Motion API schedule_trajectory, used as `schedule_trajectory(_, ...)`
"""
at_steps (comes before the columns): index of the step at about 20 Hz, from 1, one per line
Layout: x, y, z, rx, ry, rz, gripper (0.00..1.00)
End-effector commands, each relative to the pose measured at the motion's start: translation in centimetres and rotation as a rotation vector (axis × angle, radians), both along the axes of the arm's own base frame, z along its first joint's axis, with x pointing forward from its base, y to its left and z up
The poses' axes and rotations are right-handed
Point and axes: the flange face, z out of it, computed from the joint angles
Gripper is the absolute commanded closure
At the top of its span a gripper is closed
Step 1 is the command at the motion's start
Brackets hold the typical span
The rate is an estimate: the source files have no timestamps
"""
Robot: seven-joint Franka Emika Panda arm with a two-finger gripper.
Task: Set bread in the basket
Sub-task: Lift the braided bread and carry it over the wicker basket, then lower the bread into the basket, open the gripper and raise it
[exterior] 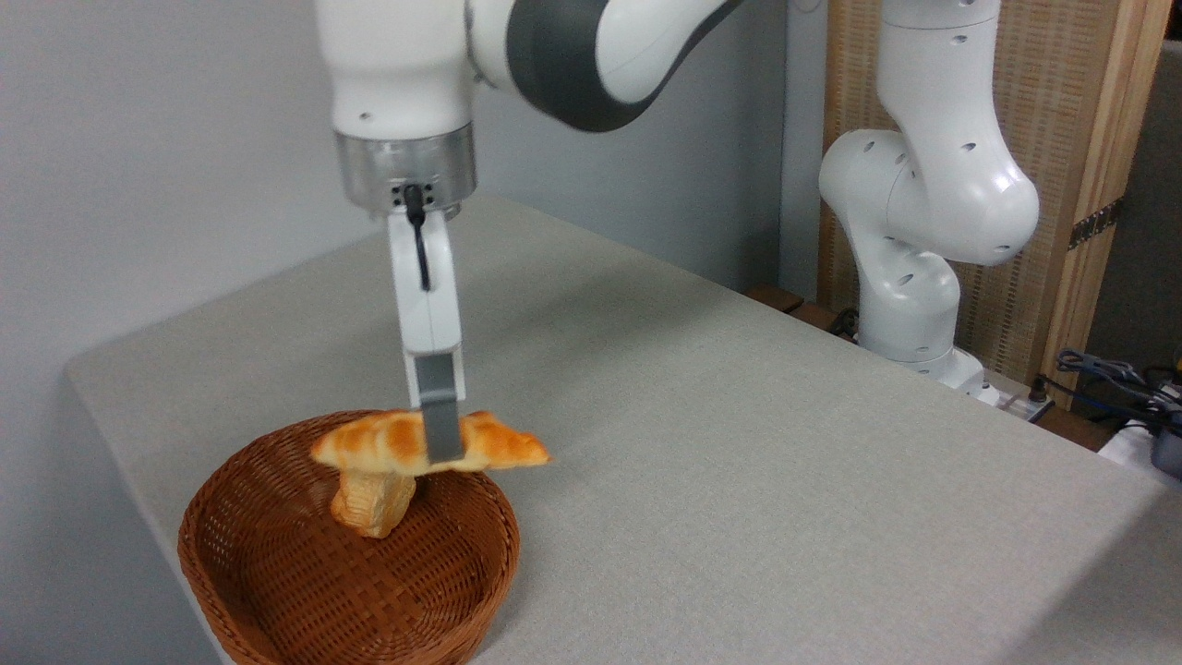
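Note:
The bread, a glossy golden-orange braided loaf, hangs level in the air above the basket, its pointed end sticking out past the basket's right rim. My gripper is opening around the loaf's middle, with one grey finger crossing its near side; the other finger is hidden behind the loaf. The reddish-brown wicker basket sits at the table's front left corner.
A smaller pale pastry lies inside the basket, directly under the loaf. The grey table stretches to the right and back. The arm's white base stands at the back right, with cables beside it.

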Motion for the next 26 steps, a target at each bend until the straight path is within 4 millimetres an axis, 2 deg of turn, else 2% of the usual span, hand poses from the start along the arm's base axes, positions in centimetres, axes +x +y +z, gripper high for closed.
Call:
schedule_trajectory(1, 3.3, -0.6, -0.6, -0.033, -0.002, 0.098, 0.44)
schedule_trajectory(3, 4.2, -0.7, -0.7, -0.060, -0.016, 0.111, 0.43)
schedule_trajectory(5, 4.9, -1.0, -0.9, -0.098, -0.036, 0.132, 0.33)
schedule_trajectory(6, 5.2, -1.0, -1.2, -0.112, -0.047, 0.141, 0.18)
schedule_trajectory(8, 5.5, -1.0, -1.7, -0.114, -0.051, 0.142, 0.00)
schedule_trajectory(26, 5.5, -0.9, -1.7, -0.115, -0.050, 0.145, 0.00)
